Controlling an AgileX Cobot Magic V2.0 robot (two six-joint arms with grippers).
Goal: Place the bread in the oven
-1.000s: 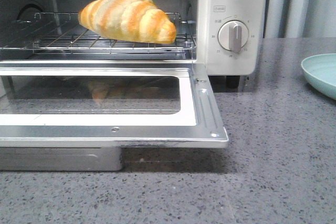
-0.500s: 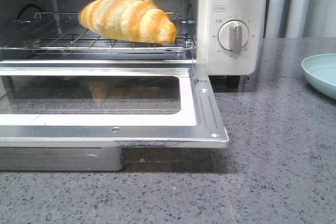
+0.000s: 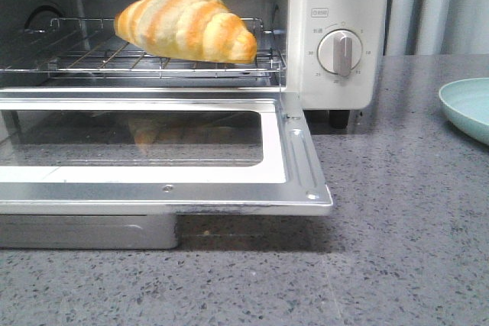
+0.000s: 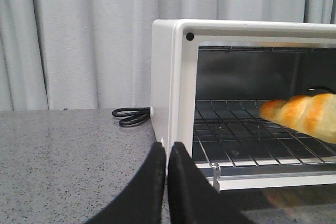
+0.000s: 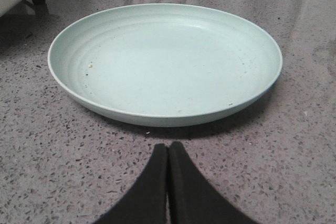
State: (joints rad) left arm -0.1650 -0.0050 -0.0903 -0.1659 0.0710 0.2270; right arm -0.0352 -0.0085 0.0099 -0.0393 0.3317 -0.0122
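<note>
Grey speckled counter [image 3: 397, 250] holds the oven [image 3: 340, 36], door [image 3: 164, 154] down, with the bread [image 3: 187, 24] on its rack [image 3: 92, 59]. Both grippers, left [image 4: 167, 153] and right [image 5: 168, 153], are pinched closed and empty, 1 near a plate [image 5: 165, 61]. Placement looks finished; closing the door likely remains.

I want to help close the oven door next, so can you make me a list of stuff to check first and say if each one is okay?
1. Bread fully on the wire rack, nothing hanging past the front edge: ok.
2. Oven door down flat with nothing lying on it: ok.
3. Left gripper empty, fingers together, outside the oven near its front corner: ok.
4. Right gripper empty, fingers together, over by the green plate, away from the door: ok.
5. Plate has no bread left on it: ok.
6. Whether the dial is set to off: cannot tell.
</note>
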